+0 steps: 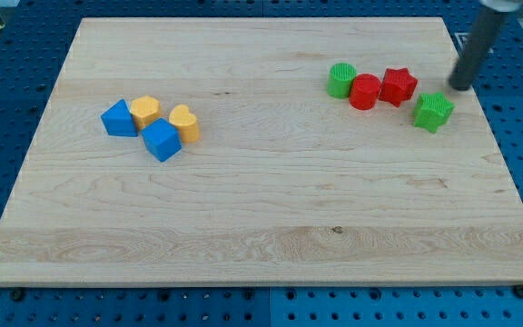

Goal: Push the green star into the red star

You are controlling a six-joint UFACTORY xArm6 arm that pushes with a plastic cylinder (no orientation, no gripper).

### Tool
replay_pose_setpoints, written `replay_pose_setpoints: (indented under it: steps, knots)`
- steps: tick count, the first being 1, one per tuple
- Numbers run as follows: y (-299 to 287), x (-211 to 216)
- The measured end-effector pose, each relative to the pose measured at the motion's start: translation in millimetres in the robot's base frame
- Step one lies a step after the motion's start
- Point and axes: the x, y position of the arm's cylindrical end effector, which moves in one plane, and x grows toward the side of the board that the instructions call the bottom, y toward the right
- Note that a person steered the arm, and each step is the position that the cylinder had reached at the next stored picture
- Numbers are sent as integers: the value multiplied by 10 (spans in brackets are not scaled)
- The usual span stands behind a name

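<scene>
Camera view shows you my tip (462, 86), bare and grasping nothing, just right of the ridged green star block (434, 111), near but apart from the red star block (399, 86): push unfinished.

Green star (433, 111), red star (398, 86), pale wood-grain board (261, 218).

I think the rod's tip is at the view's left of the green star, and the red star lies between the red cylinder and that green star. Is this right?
Not quite. The camera view shows my tip up and to the view's right of the green star, not at its left. The rest holds: the red star lies between the red cylinder and the green star.
</scene>
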Motion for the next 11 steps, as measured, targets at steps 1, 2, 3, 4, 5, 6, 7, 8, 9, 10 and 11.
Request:
replay_pose_setpoints:
  steps: [1,2,3,4,5,6,7,8,9,10,11]
  knots:
    - [145,465]
    - [-27,698]
    - [-46,698]
    - [-344,698]
    - [-621,697]
    - [-840,697]
    - [-1059,636]
    - [-1224,500]
    - [-1288,628]
    - [-1247,1721]
    - [-1641,2427]
